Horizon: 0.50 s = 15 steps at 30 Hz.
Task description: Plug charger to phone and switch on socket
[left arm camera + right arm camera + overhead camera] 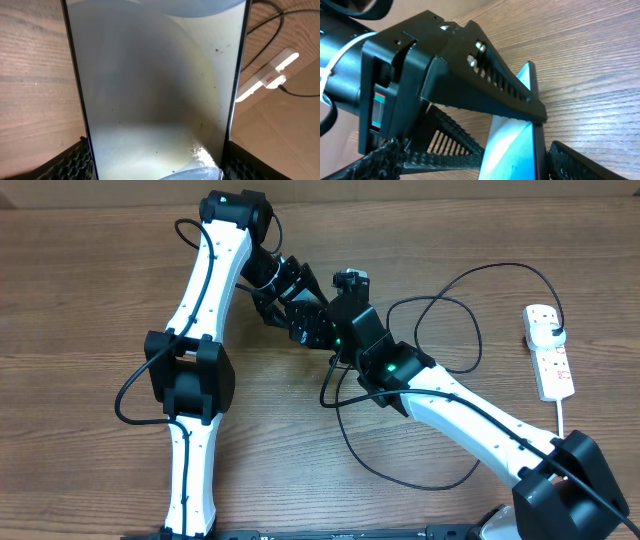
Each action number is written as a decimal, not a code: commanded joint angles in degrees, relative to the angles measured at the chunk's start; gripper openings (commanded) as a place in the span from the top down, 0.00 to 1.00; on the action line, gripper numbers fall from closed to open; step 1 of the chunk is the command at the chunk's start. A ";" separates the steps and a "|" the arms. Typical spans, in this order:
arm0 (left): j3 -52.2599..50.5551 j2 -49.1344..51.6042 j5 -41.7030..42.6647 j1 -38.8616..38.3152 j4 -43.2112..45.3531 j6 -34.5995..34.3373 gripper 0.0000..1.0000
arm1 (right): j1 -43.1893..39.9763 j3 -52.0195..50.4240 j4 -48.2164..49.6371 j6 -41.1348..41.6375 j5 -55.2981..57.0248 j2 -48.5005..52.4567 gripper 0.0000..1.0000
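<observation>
Your left end effector (pixel 159 160) grips the phone (pixel 150 90); your right end effector (pixel 490 165) gapes around it, with charger (pixel 500 266) loops nearby.

Overhead: fixed up high, looking straight down at the whole table (pixel 90 290), socket (pixel 552 355) way out by the right edge. Left wrist: jammed right up against the phone (pixel 155 90), screen filling about half the frame, same socket (pixel 267 75) peeking in behind on the right. Right wrist: down low, very close, angled across the wood at that phone (pixel 512 145) edge-on
</observation>
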 commanded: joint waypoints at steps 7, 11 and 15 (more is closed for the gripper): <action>1.44 -0.61 1.42 -0.13 -0.48 -0.94 0.82 | -0.04 1.11 -0.15 2.69 5.27 4.74 0.14; 1.44 -0.61 1.44 -0.11 -0.48 -0.94 0.82 | -0.07 1.11 0.31 3.19 6.32 4.98 0.23; 1.44 -0.61 1.44 -0.13 -0.46 -0.98 0.82 | -0.07 1.11 0.42 3.26 6.29 4.98 0.42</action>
